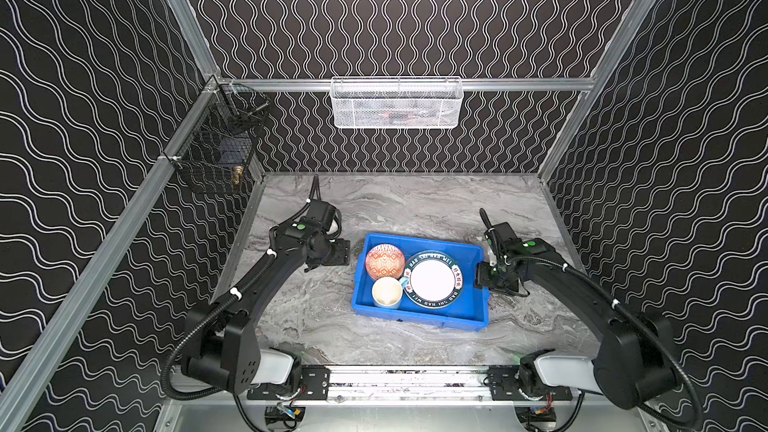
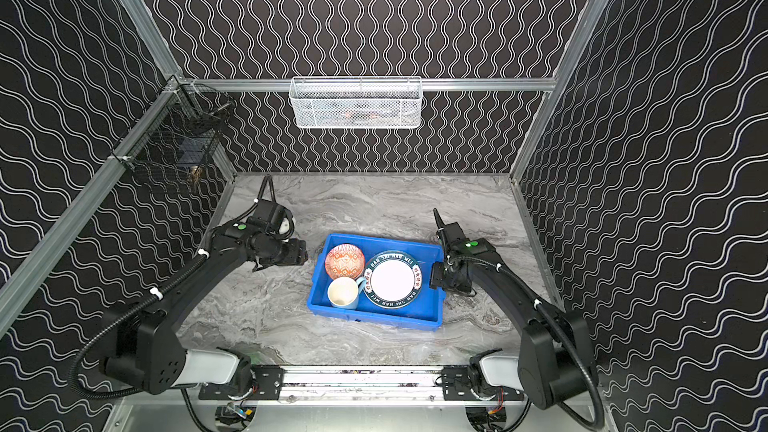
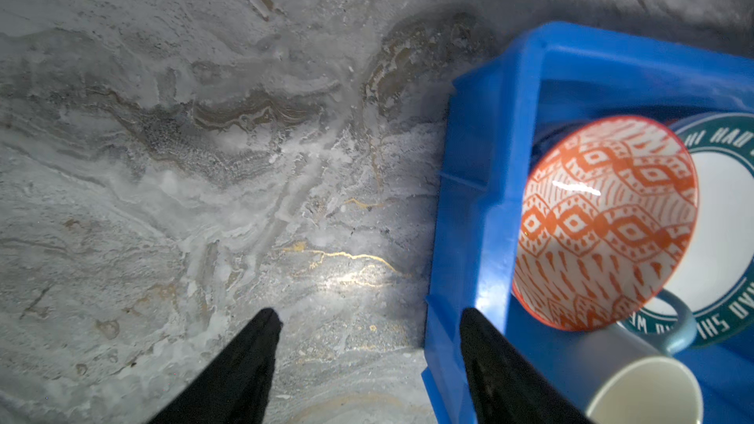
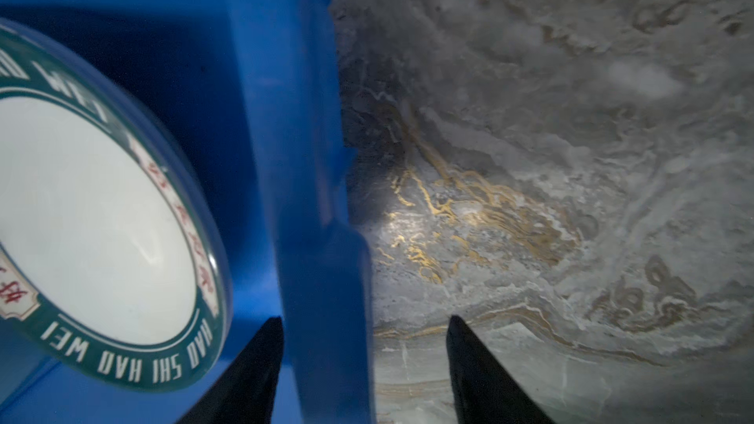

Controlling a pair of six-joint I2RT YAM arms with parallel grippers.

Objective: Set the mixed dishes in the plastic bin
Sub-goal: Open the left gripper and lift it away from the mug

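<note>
Between the two pairs of jaws sits the blue bin (image 1: 415,317) on the marbled grey surface (image 1: 307,317). It holds a patterned bowl (image 1: 385,260) and a mug (image 1: 387,292) on the side toward the left jaws, and a green-rimmed plate (image 1: 432,280) on the side toward the right jaws. Black walls (image 1: 415,14) with wavy white lines carry a white mesh basket (image 1: 397,103) and a black wire basket (image 1: 216,151), both well beyond the jaws. The left jaws stand wide and empty, just beside the bin's wall. The right jaws stand wide astride the bin's opposite rim, not closed on it.
</note>
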